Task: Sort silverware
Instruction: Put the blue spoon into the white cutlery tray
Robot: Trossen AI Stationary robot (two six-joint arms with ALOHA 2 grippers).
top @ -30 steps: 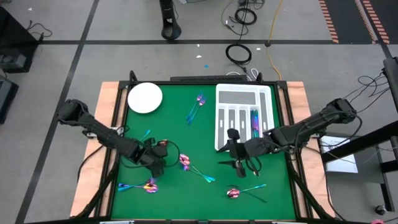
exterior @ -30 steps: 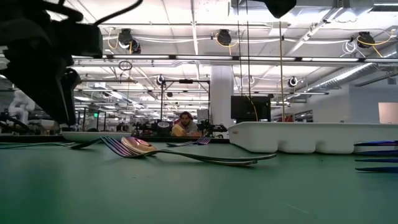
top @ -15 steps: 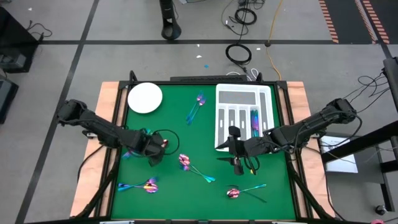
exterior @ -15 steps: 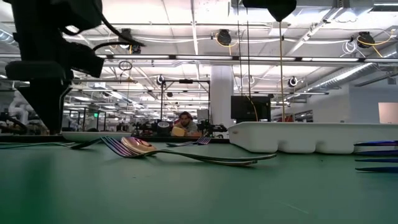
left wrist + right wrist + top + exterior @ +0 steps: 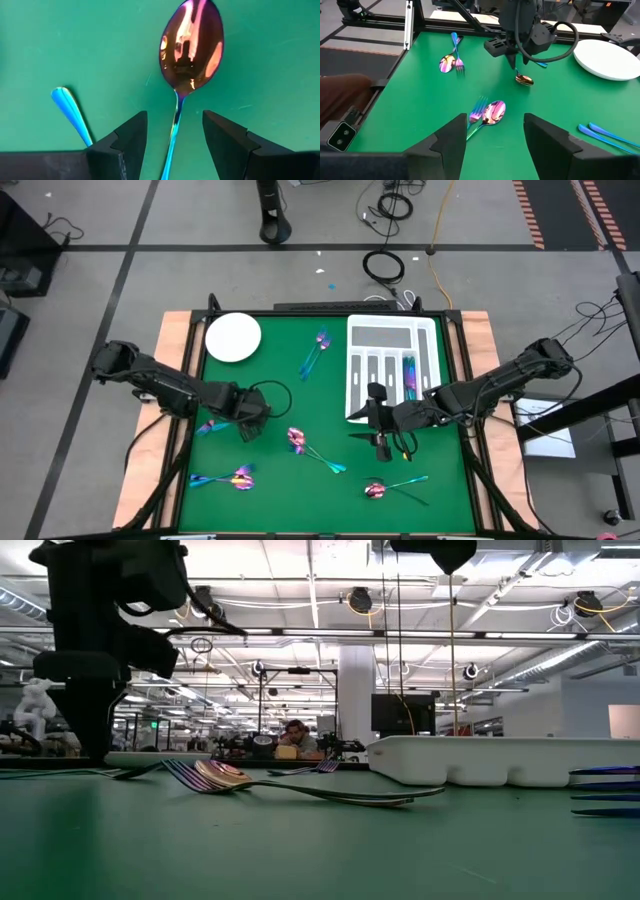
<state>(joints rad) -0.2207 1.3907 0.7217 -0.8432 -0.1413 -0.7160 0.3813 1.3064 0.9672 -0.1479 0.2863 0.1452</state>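
Straddling handle of shiny pink-purple metal spoon [image 5: 191, 47] near round white plate [image 5: 233, 337], left gripper [image 5: 175, 131] fingers spread, ready for pinch. Right gripper [image 5: 381, 442] spread, waiting farther from plate, holding nothing.

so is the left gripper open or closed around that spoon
Open. In the left wrist view the left gripper has its fingers apart on either side of the spoon handle, not touching it.

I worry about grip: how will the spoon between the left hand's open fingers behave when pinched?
The spoon looks polished and mirror-like, so probably slippery. Its handle is thin and lies flat on the green mat, so likely hard to get under. It seems stiff metal.
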